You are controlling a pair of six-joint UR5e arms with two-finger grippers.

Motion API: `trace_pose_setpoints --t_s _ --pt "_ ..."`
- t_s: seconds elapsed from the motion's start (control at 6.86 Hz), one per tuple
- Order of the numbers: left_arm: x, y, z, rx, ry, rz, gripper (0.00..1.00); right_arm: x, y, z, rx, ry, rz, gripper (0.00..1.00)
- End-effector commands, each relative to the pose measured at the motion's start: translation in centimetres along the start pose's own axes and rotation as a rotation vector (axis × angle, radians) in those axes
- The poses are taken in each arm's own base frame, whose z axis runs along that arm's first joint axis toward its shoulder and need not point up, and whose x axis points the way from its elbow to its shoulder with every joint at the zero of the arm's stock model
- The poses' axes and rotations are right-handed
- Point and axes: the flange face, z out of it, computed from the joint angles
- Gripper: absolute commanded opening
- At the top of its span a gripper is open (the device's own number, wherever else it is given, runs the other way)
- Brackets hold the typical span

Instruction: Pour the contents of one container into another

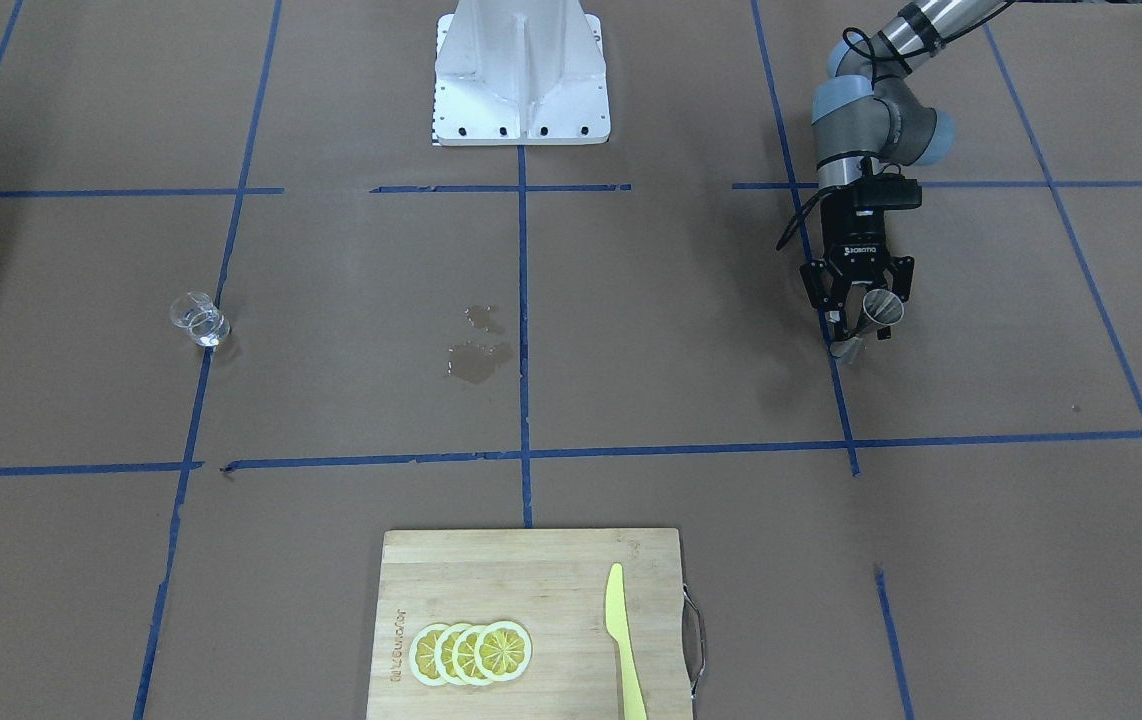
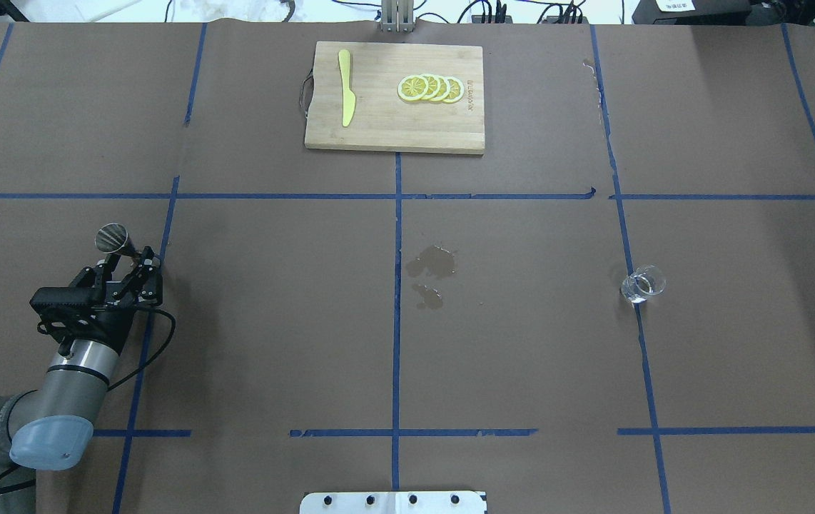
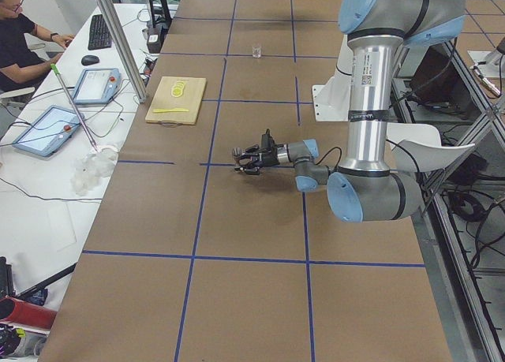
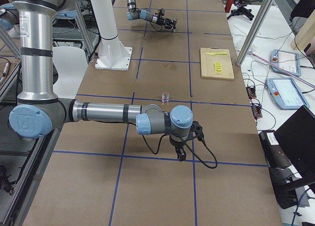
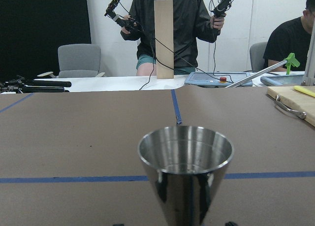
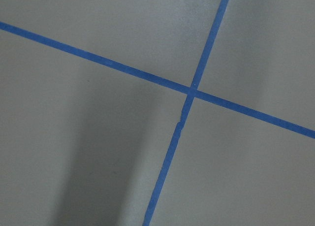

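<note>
The steel jigger [image 1: 869, 318] is upright between the fingers of my left gripper [image 1: 859, 328], which is still closing on its narrow waist, low over the table. In the overhead view the left gripper [image 2: 133, 258] reaches in level from the left, with the jigger [image 2: 113, 239] at its tip. The jigger's upper cone [image 5: 186, 162] is in the lower middle of the left wrist view. The clear glass cup [image 1: 199, 320] stands alone far across the table [image 2: 643, 284]. My right gripper [image 4: 180, 154] points down near the table; it is open.
A wet spill [image 2: 432, 265] darkens the paper at the table's middle. A wooden cutting board [image 2: 379, 128] with lemon slices [image 2: 430, 88] and a yellow knife [image 2: 345, 96] lies at the far edge. The white robot base [image 1: 521, 80] stands at the near edge. Operators sit beyond the table.
</note>
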Motion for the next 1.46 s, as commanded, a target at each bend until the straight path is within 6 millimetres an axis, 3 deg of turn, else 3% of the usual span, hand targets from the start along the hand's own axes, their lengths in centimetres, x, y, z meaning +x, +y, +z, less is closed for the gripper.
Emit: trace_pose_setpoints --t_s 0.0,0.29,0.58,0.73,0.87,1.17,1.31 --pt "0.0 -0.3 -0.1 0.005 0.01 -0.021 0.25 0.0 0.0 0.0 0.0 0.0 0.0 1.0" --pt "0.0 -0.3 -0.1 0.004 0.011 -0.021 0.0 0.0 0.0 0.0 0.0 0.0 0.0 1.0" --pt "0.1 -2.3 -0.5 0.041 0.064 0.073 0.0 0.0 0.0 -0.1 0.001 0.0 -0.001 1.0" --pt "-0.1 -3.9 -1.3 0.085 0.133 0.042 0.0 -0.1 -0.1 -0.1 0.002 0.0 -0.002 1.0" --pt "0.0 -4.2 -1.4 0.098 0.147 0.04 0.0 -0.1 -0.1 -0.2 0.003 0.001 -0.003 1.0" --pt "1.2 -4.6 -1.6 0.1 0.163 0.053 0.0 -0.4 -0.4 -0.5 0.01 0.002 -0.01 1.0" --pt "3.1 -5.1 -1.6 0.084 0.202 0.027 0.0 -0.5 -0.5 -0.6 0.014 0.003 -0.014 1.0"
